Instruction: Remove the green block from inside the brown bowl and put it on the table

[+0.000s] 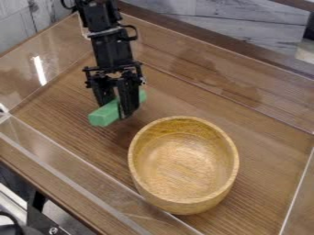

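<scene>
Item one, the fingers (114, 103): we record two black fingers pointing steeply downward, drawn in against the green block (112, 108) and pinching it across its narrow width. We cannot tell from this view whether the block's lower end touches the tabletop (73, 147) or hangs just above it.

Item two, the green block: we list a flat, matte, mid-green bar, lying slantwise between the fingers, one end showing below and left of them, the other end peeking out on their right side. It is outside the brown bowl (185, 163), just beside the bowl's rim on the fingers' side, and apart from it.

Item three, the black arm (101, 32): we note it rising from the fingers toward the upper left of the view, with cabling along it.

Item four, the brown bowl: we enter a round, light tan wooden bowl with a thick rim and visible grain, standing upright below and to the right of the fingers. Its hollow shows bare wood.

Item five, the tabletop: brown wood grain with darker streaks, carrying the bowl, edged by clear acrylic walls (50, 69) on the sides around the fingers.
</scene>
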Controlling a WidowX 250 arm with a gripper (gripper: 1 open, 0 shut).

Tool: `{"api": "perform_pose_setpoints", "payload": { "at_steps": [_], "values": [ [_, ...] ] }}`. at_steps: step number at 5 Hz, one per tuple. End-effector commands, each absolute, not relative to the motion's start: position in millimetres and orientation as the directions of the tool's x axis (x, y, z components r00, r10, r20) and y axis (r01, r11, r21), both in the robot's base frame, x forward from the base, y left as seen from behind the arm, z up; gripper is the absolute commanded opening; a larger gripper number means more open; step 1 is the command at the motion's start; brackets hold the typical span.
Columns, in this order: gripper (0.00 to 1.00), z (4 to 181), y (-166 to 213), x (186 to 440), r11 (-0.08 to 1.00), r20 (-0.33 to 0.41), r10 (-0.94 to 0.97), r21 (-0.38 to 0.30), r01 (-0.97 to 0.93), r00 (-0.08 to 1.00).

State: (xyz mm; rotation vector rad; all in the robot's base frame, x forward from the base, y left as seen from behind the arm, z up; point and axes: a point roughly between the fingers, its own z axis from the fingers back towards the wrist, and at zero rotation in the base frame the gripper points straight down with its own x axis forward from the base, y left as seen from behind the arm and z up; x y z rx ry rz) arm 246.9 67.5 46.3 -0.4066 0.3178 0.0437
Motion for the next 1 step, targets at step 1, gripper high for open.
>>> {"api": "perform_pose_setpoints", "payload": {
  "at_steps": [1],
  "values": [
    [0.0,58.6,69.0,257.1,0.928,-0.272,-0.032,-0.366,-0.072,0.962]
  ]
}}
